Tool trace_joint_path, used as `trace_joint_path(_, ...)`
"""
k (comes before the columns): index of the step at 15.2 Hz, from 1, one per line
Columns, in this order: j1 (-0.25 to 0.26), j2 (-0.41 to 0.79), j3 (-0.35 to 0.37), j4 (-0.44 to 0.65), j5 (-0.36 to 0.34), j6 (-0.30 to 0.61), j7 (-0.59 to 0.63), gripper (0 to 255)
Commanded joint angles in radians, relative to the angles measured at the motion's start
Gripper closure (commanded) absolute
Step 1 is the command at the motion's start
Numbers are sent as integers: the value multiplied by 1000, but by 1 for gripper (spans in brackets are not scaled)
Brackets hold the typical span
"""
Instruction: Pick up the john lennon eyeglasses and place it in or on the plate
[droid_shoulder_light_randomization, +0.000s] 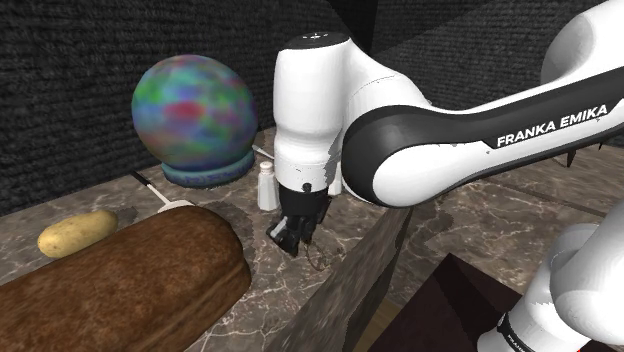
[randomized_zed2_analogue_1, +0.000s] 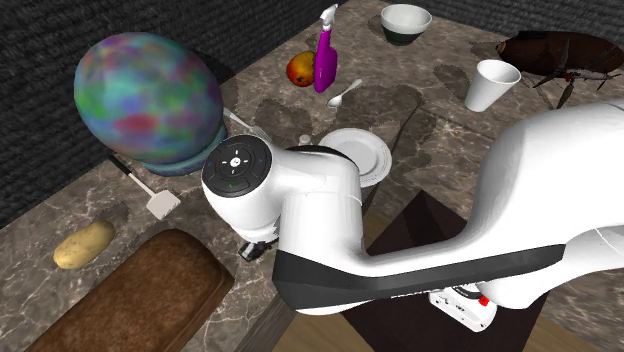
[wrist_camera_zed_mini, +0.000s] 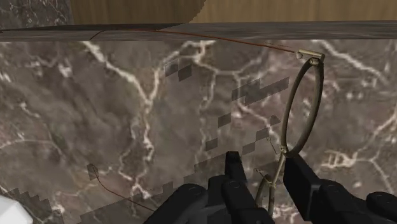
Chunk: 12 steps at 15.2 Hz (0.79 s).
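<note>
The eyeglasses (wrist_camera_zed_mini: 308, 56) are thin wire with round lenses and stand upright on the dark marble counter (wrist_camera_zed_mini: 114, 121), close to its edge. My gripper (wrist_camera_zed_mini: 262, 167) is down over them. The bridge and part of the nearer lens rim sit between the two black fingers (wrist_camera_zed_mini: 234, 170), which stand a little apart and do not clasp the wire. The shoulder view has the gripper (droid_shoulder_light_randomization: 290, 238) pointing straight down at the counter, beside its drop-off. The white plate (randomized_zed2_analogue_1: 360, 152) sits on the counter just beyond the arm's wrist in the second exterior view.
A multicoloured dome (droid_shoulder_light_randomization: 195, 110) stands at the back, with a white shaker (droid_shoulder_light_randomization: 266, 187) beside the wrist. A brown loaf (droid_shoulder_light_randomization: 130, 285), a potato (droid_shoulder_light_randomization: 77, 232) and a spatula (droid_shoulder_light_randomization: 165, 200) lie at the shoulder view's left. Purple bottle (randomized_zed2_analogue_1: 326, 55), spoon (randomized_zed2_analogue_1: 343, 94), bowl (randomized_zed2_analogue_1: 406, 22) and cup (randomized_zed2_analogue_1: 492, 84) lie past the plate.
</note>
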Motion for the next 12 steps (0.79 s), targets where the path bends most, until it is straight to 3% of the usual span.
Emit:
trace_joint_path(1, 0, 0, 0, 0, 0, 0, 0, 255)
trace_joint_path(8, 0, 0, 0, 0, 0, 0, 0, 255)
trace_joint_path(12, -1, -9, -5, 46, 6, -53, -10, 255)
